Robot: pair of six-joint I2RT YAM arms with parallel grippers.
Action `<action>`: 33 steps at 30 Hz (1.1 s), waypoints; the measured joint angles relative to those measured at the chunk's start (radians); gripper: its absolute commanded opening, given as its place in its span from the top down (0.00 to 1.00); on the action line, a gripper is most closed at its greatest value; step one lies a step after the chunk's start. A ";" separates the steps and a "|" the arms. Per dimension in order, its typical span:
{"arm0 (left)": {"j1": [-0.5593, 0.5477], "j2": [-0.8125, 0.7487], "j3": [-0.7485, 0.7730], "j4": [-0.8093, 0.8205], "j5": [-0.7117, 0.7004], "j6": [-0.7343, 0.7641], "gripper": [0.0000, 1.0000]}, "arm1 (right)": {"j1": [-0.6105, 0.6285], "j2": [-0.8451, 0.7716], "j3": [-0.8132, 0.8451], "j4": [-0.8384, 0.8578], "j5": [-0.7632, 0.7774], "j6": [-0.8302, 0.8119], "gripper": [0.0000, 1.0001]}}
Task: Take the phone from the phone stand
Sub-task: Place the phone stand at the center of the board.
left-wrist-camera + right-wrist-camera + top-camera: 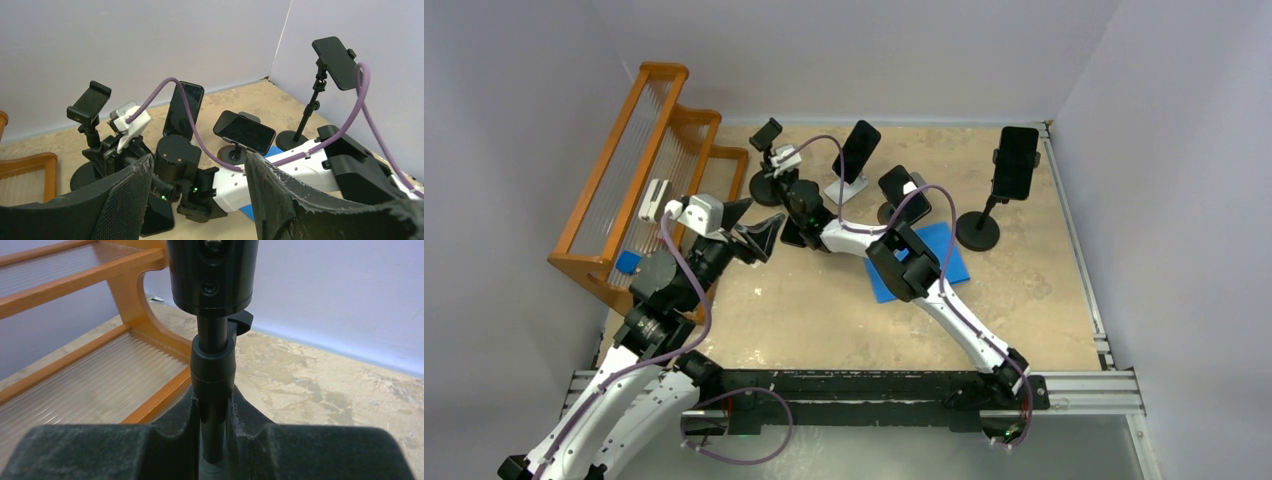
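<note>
I see from above a tan tabletop [1024, 300] walled by pale panels, with my two arms reaching in from the near edge; a wooden rack [639, 170] stands along the left edge, running toward the far left corner; just beside the rack's far end stands a black phone stand [766, 133], its clamp empty and its round base on the tabletop; my right claw [214, 410] is closed on this stand's upright pole, the pads pressing it from both sides, as the right wrist view shows.

A dark phone [157, 220] lies flat on the tabletop just beside the stand's base, partly under the right arm's wrist, gripped by nothing; my left claw [199, 162] hovers near it on the rack's side, jaws wide apart and holding nothing, pointing toward the right arm.

Three other phones sit on stands of their own: a leaning phone [856, 150] on a white stand near the middle of the far edge; a low phone [904, 193], tilted face up on a short stand just nearer than that; a high phone [1015, 160] clamped on a tall stand [977, 232] near the far right corner.

A blue mat [949, 258] lies flat near the middle of the tabletop, partly under the right arm; a small blue block [627, 262] sits at the rack's near end.
</note>
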 measured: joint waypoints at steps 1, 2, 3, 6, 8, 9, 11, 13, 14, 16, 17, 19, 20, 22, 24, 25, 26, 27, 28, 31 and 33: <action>0.000 0.000 0.000 0.000 0.000 0.000 0.35 | -0.005 0.025 0.043 -0.018 0.001 -0.006 1.00; 0.000 0.001 0.000 0.000 0.000 0.000 0.35 | -0.009 0.048 0.080 -0.029 0.001 -0.011 1.00; 0.000 0.002 0.000 0.000 0.000 0.000 0.35 | -0.013 0.068 0.110 -0.035 0.001 -0.016 1.00; 0.000 0.003 -0.001 0.000 0.000 0.000 0.35 | -0.023 0.085 0.136 -0.047 0.000 -0.026 0.96; 0.000 0.003 -0.001 0.000 0.000 0.000 0.35 | -0.025 0.085 0.135 -0.046 0.000 -0.034 0.77; 0.000 0.003 -0.001 0.000 0.000 0.000 0.35 | -0.026 0.083 0.130 -0.040 -0.001 -0.039 0.65; 0.000 0.003 -0.001 0.000 0.000 0.000 0.35 | -0.027 0.066 0.087 -0.013 -0.007 -0.042 0.52; 0.000 0.003 -0.002 0.000 0.001 0.000 0.35 | -0.027 0.048 0.055 0.010 -0.016 -0.045 0.45; 0.000 0.004 -0.002 0.000 0.001 0.000 0.35 | -0.027 0.037 0.043 0.016 -0.026 -0.047 0.43; 0.000 0.006 -0.002 0.000 0.001 0.000 0.35 | -0.027 0.021 0.031 0.023 -0.032 -0.045 0.38; 0.000 0.006 -0.002 0.000 0.001 0.000 0.35 | -0.027 0.008 0.020 0.026 -0.035 -0.043 0.35; 0.000 0.007 -0.002 0.000 0.001 0.000 0.34 | -0.027 -0.021 -0.006 0.035 -0.044 -0.042 0.30; 0.000 0.008 -0.002 0.000 0.000 0.000 0.34 | -0.026 -0.037 -0.022 0.041 -0.048 -0.041 0.28; 0.000 0.008 -0.002 0.000 0.000 0.000 0.34 | -0.023 -0.080 -0.068 0.050 -0.054 -0.041 0.24; 0.000 0.008 -0.002 0.000 0.000 0.000 0.34 | -0.020 -0.129 -0.116 0.055 -0.056 -0.041 0.17; 0.000 0.008 -0.002 0.000 0.000 0.000 0.34 | -0.019 -0.154 -0.140 0.056 -0.057 -0.040 0.15; 0.000 0.008 -0.002 0.000 0.000 0.000 0.34 | -0.016 -0.188 -0.172 0.057 -0.057 -0.039 0.13; 0.000 0.008 -0.002 0.000 -0.001 0.000 0.34 | -0.015 -0.216 -0.193 0.057 -0.057 -0.037 0.11; 0.000 0.007 -0.002 0.000 -0.001 0.000 0.34 | -0.013 -0.252 -0.225 0.058 -0.057 -0.037 0.10; 0.000 0.005 -0.002 0.000 -0.001 0.001 0.33 | -0.005 -0.380 -0.336 0.067 -0.054 -0.032 0.07; 0.000 -0.003 -0.004 0.000 -0.007 0.001 0.33 | 0.004 -0.474 -0.415 0.078 -0.048 -0.032 0.06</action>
